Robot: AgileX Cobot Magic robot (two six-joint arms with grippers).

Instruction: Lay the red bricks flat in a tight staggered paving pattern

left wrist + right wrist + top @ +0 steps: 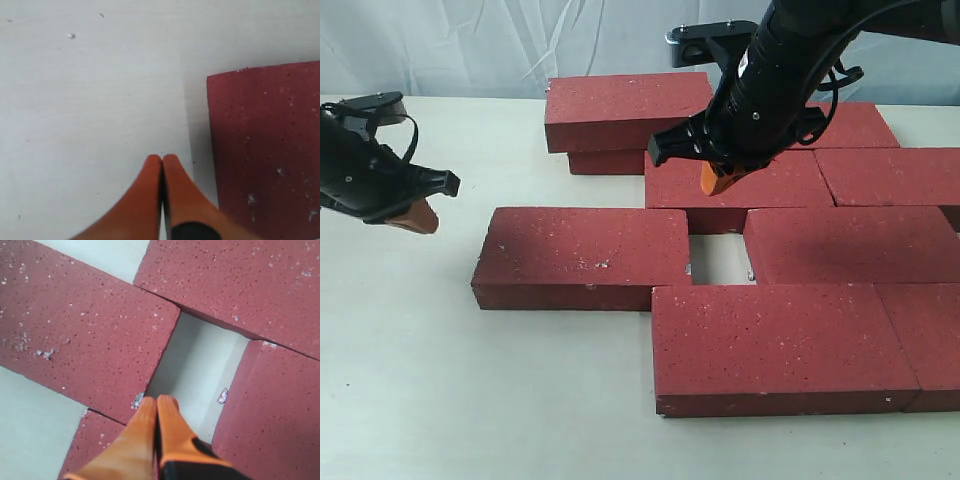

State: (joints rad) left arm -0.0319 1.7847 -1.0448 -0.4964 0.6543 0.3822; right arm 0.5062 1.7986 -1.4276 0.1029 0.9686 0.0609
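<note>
Right gripper (722,182), closed, angles down over the red bricks (582,250). Left gripper (413,218), closed, hangs near the left edge of the tabletop (440,400).

My right pincer (157,401), its two orange fingertips pressed together with nothing between them, hangs over the edge of a rectangular gap of pale worktop (200,365). Flat, rough, dark-red rectangular bricks (85,330) flecked with white border the gap on every visible side. More worktop shows beyond their outer edges.
</note>
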